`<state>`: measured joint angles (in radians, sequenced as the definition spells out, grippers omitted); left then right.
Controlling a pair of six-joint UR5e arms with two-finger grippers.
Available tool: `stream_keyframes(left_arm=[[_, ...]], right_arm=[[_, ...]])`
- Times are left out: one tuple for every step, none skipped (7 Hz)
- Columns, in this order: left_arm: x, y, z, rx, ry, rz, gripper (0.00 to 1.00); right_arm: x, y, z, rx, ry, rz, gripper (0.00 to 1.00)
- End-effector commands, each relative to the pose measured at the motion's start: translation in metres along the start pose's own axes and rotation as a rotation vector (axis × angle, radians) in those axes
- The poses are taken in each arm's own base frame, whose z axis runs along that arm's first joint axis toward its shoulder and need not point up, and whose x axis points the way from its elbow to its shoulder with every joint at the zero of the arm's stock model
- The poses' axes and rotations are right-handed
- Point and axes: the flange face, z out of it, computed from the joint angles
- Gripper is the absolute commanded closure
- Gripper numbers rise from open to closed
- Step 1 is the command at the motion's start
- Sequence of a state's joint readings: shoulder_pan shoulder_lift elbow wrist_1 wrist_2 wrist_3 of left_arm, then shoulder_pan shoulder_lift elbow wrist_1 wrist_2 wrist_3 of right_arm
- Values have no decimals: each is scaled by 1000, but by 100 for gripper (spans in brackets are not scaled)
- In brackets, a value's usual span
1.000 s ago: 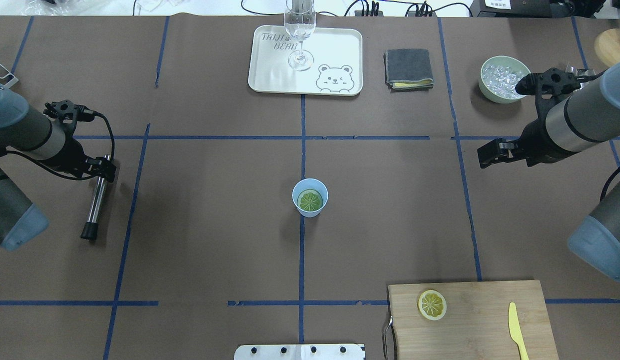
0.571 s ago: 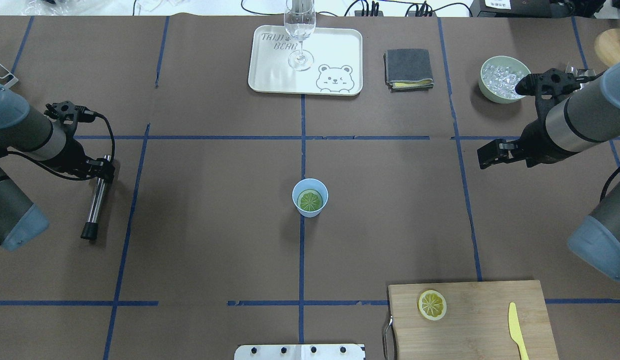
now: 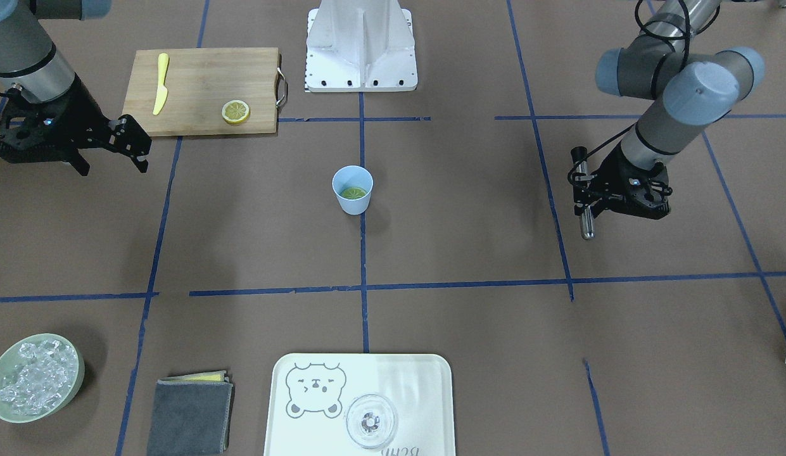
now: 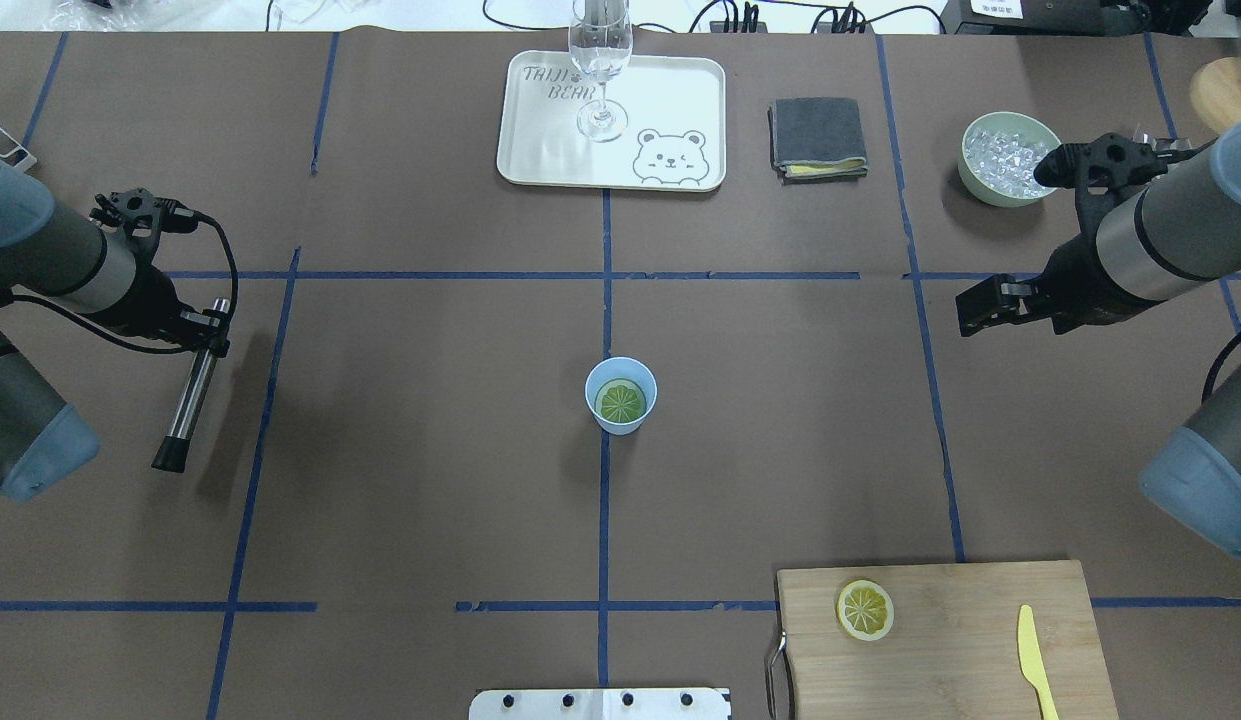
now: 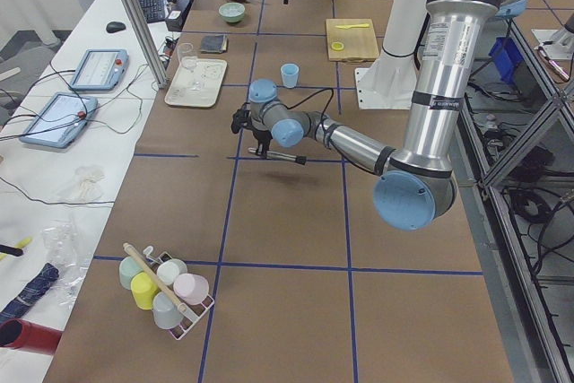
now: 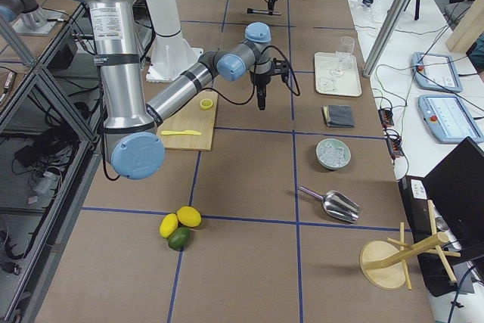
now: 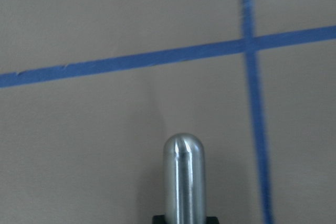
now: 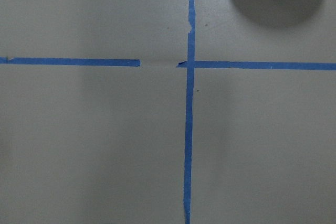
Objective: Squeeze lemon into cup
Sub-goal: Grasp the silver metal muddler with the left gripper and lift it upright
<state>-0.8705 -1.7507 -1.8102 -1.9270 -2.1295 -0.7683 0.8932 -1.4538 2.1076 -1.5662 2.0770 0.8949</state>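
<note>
Lemon (image 4: 620, 402) in cup (image 4: 589, 396), apart from left hand (image 4: 212, 335) and right hand (image 4: 968, 308).

Grips a metal rod (image 4: 190, 395) near its silver end in the left claw (image 4: 208, 325), forearm slanting in from the left edge above the tabletop (image 4: 430, 480). Holds the right claw (image 4: 972, 305) empty, jaws apart, pointing down, elbow folded back at the right edge.

We've got overhead and front cams facing each other, both catching the cup (image 4: 620, 428); side cams look along the table (image 4: 430, 480), wrist cams sit close, pointing down.
</note>
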Motion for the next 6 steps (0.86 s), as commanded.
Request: stream_keyframes(left_arm=[[64,-5,-87,237,47,-49,100],[106,-6,-126,369,110,-35,100],[150,-7,-142,477,142,-33,100],[203,-7,-147,591,161,-10,100],[236,0,-159,674,191,-11,100],[253,10,-163,700,247,-108,100]], right_arm=[[15,-10,-13,2,-19,33,0],[22,-15,-19,15,-18,45,0],[36,-18,-24,13,-21,72,0],[43,-21,-29,18,-22,87,0],[47,-23,-28,22,-16,92,0],[50,-24,-30,24,-14,99,0]])
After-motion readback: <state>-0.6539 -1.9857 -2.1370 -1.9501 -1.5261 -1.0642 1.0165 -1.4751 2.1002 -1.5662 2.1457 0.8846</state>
